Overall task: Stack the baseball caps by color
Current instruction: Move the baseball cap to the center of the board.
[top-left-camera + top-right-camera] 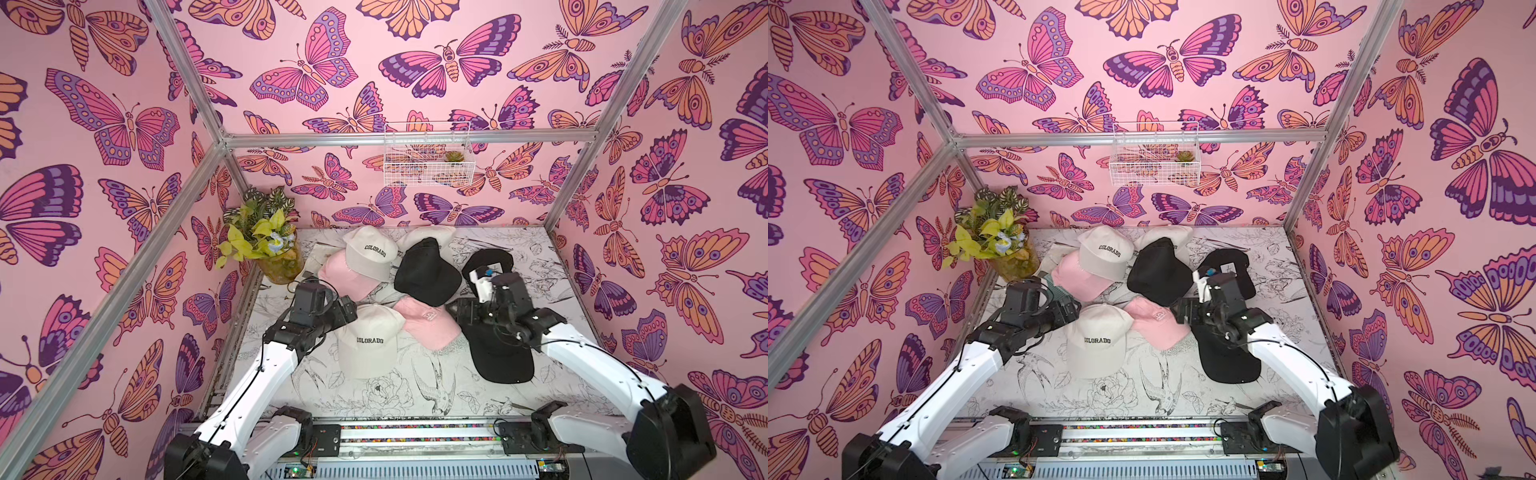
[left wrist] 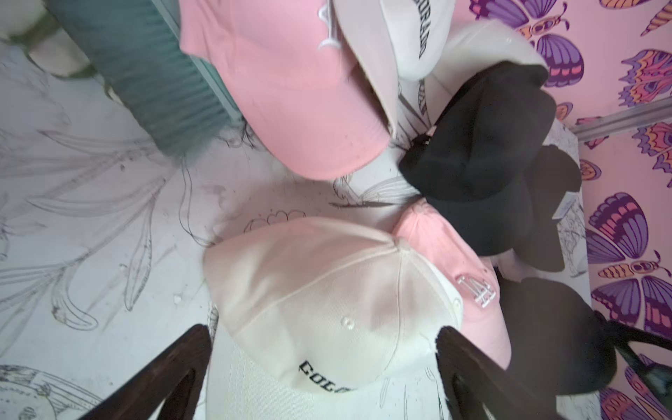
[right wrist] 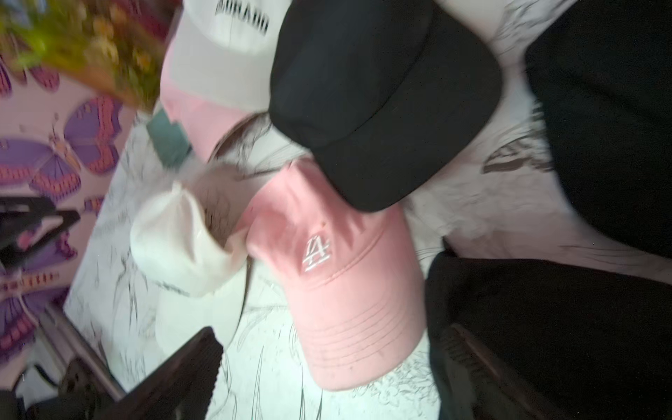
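Sorting, we judged, was unstarted: soft fabric baseball caps (image 1: 370,340), cream, pink and black, lay mixed across the floral-print counter (image 1: 374,399). Our left hand (image 2: 322,331) and right hand (image 3: 331,334) hovered spread, holding nothing.

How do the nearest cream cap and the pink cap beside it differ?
The cream cap is off-white; the pink cap is pink. The cream cap carries black COLORADO lettering; the pink cap a small white embroidered logo. A black cap overlaps the pink cap with its brim; nothing lies on the cream cap. Both sit crown-up.
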Motion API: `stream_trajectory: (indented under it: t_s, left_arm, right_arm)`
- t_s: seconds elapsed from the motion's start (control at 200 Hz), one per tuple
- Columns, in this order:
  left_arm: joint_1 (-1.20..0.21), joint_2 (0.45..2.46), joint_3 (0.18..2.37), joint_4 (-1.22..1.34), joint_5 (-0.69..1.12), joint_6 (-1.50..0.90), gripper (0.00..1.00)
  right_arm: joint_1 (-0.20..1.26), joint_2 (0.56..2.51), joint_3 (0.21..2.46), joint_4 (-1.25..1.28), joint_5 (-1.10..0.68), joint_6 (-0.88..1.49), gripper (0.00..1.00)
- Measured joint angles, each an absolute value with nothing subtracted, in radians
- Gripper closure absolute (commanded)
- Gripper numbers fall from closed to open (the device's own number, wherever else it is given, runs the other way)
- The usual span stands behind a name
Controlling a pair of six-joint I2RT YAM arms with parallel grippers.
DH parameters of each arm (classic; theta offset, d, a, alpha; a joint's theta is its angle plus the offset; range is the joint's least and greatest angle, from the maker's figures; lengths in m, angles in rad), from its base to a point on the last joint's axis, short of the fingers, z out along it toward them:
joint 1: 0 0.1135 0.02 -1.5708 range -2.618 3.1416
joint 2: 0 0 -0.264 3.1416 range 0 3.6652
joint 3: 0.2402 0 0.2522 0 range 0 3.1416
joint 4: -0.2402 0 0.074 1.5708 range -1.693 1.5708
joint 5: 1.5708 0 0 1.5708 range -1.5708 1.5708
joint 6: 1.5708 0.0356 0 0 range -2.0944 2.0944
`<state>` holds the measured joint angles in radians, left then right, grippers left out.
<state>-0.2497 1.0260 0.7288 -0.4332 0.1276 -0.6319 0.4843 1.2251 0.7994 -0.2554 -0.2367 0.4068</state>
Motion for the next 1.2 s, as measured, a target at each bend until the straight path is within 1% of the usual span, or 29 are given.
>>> stream_trajectory:
  t_s: [0.15, 0.265, 0.516, 0.716, 0.866, 0.961, 1.086, 1.202]
  left_arm:
    - [-0.25, 1.079, 0.712, -0.448, 0.221, -0.629, 0.01]
    - [-0.25, 1.141, 0.689, -0.441, 0.29, -0.62, 0.01]
    - [-0.25, 1.185, 0.612, -0.347, 0.396, -0.611, 0.01]
    - [-0.252, 1.209, 0.587, -0.276, 0.454, -0.63, 0.01]
    - [-0.278, 1.253, 0.585, -0.215, 0.491, -0.644, 0.01]
    - [-0.297, 1.309, 0.587, -0.18, 0.508, -0.644, 0.01]
    - [-0.303, 1.334, 0.598, -0.164, 0.522, -0.644, 0.01]
    - [-0.303, 1.294, 0.597, -0.162, 0.517, -0.646, 0.01]
  right_arm:
    - [0.649, 1.411, 0.933, -0.341, -0.162, 0.31, 0.01]
    - [0.726, 1.524, 1.019, -0.387, -0.094, 0.236, 0.01]
    - [0.784, 1.73, 1.123, -0.427, 0.031, 0.132, 0.01]
    - [0.793, 1.833, 1.211, -0.476, 0.204, 0.164, 0.01]
    - [0.733, 1.845, 1.215, -0.501, 0.31, 0.239, 0.01]
    - [0.69, 1.841, 1.213, -0.52, 0.333, 0.28, 0.0]
    - [0.662, 1.78, 1.18, -0.514, 0.297, 0.316, 0.01]
    - [0.657, 1.68, 1.161, -0.481, 0.176, 0.331, 0.01]
